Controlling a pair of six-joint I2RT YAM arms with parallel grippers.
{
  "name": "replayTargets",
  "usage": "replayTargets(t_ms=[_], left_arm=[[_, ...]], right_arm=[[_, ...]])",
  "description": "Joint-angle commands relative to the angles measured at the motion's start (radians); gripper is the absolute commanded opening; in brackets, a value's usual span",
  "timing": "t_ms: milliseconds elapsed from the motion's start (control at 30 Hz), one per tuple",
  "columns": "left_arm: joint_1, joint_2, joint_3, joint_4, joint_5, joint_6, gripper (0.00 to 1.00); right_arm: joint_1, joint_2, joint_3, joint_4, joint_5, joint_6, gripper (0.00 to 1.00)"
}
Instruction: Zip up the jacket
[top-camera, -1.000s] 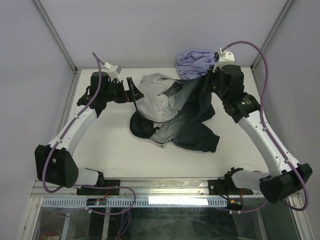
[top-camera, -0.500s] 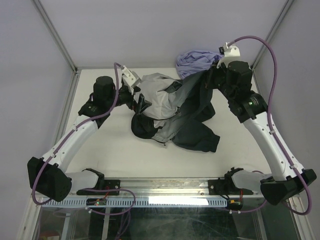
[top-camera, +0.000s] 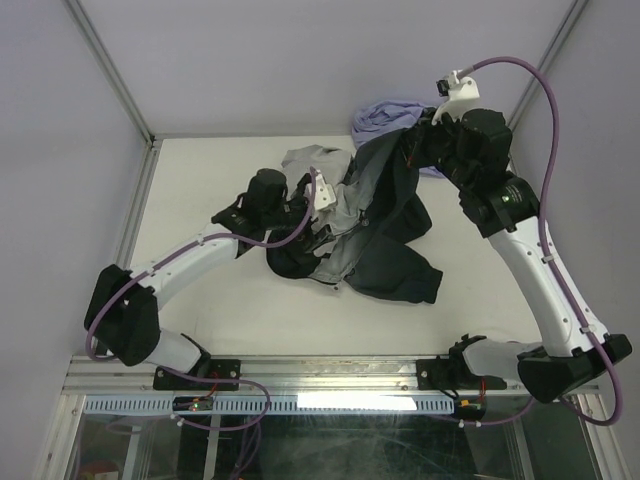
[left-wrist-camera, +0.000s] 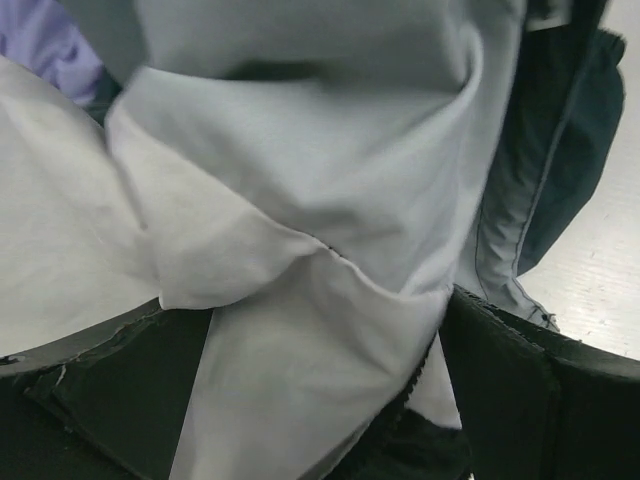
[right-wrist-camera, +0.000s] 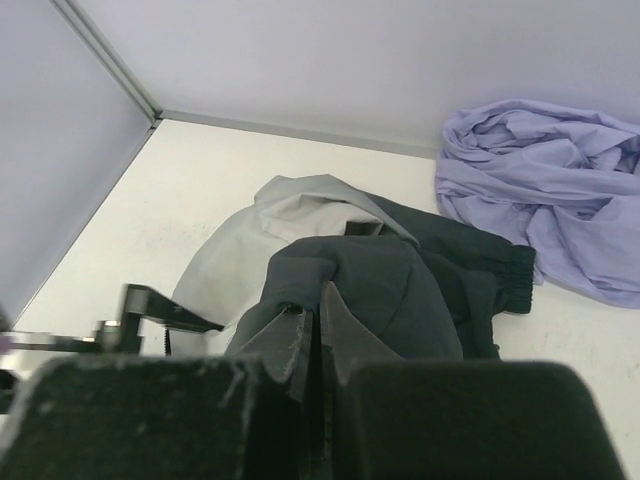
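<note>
Right pincer on jacket, cloth beyond

The crumpled black-to-grey fabric jacket lies in the middle of the flat white bench, its far right fold pinched in the right claw above. Behind it, in the far right corner, sits the bunched lavender cloth garment. The left claw straddles the jacket's left folds.

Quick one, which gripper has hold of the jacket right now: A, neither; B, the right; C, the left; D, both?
B: the right gripper is shut on a dark fold of the jacket, which tents up to its fingertips, while the left gripper stands wide open with grey cloth between its jaws.
</note>
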Motion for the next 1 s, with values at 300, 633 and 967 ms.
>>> replayTargets(t_ms=[300,633,967], left_arm=[[-0.045,-0.079,0.018,0.115,-0.091,-0.154,0.00],[-0.055,-0.354,0.429,-0.294,-0.234,-0.366,0.00],[-0.053,-0.304,0.416,-0.367,-0.411,-0.641,0.00]], right_arm=[[-0.005,0.087,0.162,0.096,0.013,-0.052,0.00],[-0.008,0.216,0.393,0.229,0.086,-0.144,0.00],[-0.008,0.352,0.394,0.267,0.040,-0.121,0.00]])
